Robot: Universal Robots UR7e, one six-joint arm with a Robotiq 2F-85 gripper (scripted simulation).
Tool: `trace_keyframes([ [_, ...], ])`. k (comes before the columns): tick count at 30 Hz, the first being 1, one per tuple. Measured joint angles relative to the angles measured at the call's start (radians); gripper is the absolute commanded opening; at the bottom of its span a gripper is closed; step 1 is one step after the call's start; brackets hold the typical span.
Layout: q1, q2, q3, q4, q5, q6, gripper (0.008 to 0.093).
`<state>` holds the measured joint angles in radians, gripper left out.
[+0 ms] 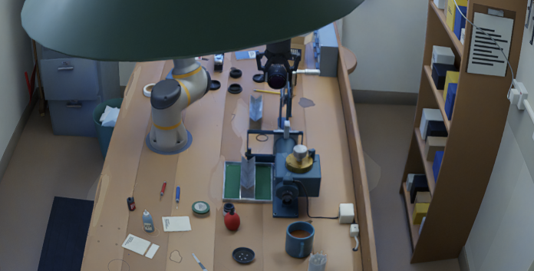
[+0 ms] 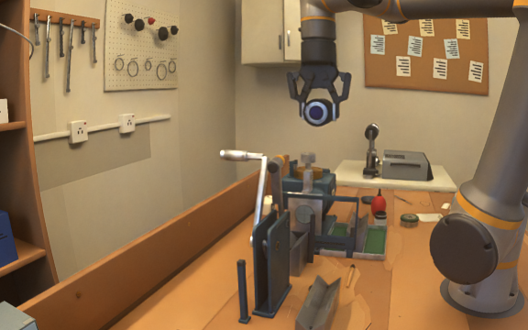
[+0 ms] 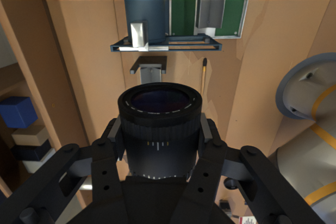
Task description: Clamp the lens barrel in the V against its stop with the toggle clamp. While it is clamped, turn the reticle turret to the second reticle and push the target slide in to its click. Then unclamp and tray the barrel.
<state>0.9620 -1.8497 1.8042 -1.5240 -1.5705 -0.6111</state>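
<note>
The lens barrel [image 3: 159, 127], black with white index marks and a dark glass front, lies level in my gripper [image 2: 318, 107], which grips it high above the bench. Far below stand the fixture's empty V [image 2: 299, 247] and the toggle clamp with its long silver handle [image 2: 241, 156] raised. The reticle turret [image 1: 299, 159], a brass disc with a grey knob, sits on the blue instrument body. The green-lined tray [image 1: 247, 182] with its own grey V rest lies beside that body. The target slide frame [image 3: 165, 46] lies between the V and the instrument.
A blue mug [image 1: 299, 239] stands at the near end of the bench, with a red blower [image 1: 232, 220] and small tools nearby. A loose grey V block [image 2: 320, 298] and a pencil [image 3: 203, 74] lie beside the fixture. A raised wooden rail [image 2: 154, 256] runs along the bench's wall side.
</note>
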Motion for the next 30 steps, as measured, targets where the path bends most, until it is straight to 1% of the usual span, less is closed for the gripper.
trace_keyframes([
  [4, -0.181, -0.042, 0.027, 0.013, -0.001, -0.179, 0.0080],
  [7, -0.303, -0.053, 0.034, 0.017, -0.001, -0.299, 0.0080],
  [9, -0.360, -0.052, 0.034, 0.017, -0.001, -0.355, 0.0080],
  [11, -0.394, -0.050, 0.032, 0.017, -0.001, -0.388, 0.0080],
  [13, -0.406, -0.049, 0.032, 0.016, -0.001, -0.400, 0.0080],
  [18, -0.403, -0.050, 0.037, 0.011, 0.000, -0.401, 0.0080],
  [21, -0.403, -0.052, 0.066, -0.018, 0.000, -0.402, 0.0080],
  [25, -0.404, -0.051, 0.153, -0.105, 0.000, -0.402, 0.0080],
  [30, -0.405, -0.028, 0.302, -0.274, 0.000, -0.403, 0.0080],
])
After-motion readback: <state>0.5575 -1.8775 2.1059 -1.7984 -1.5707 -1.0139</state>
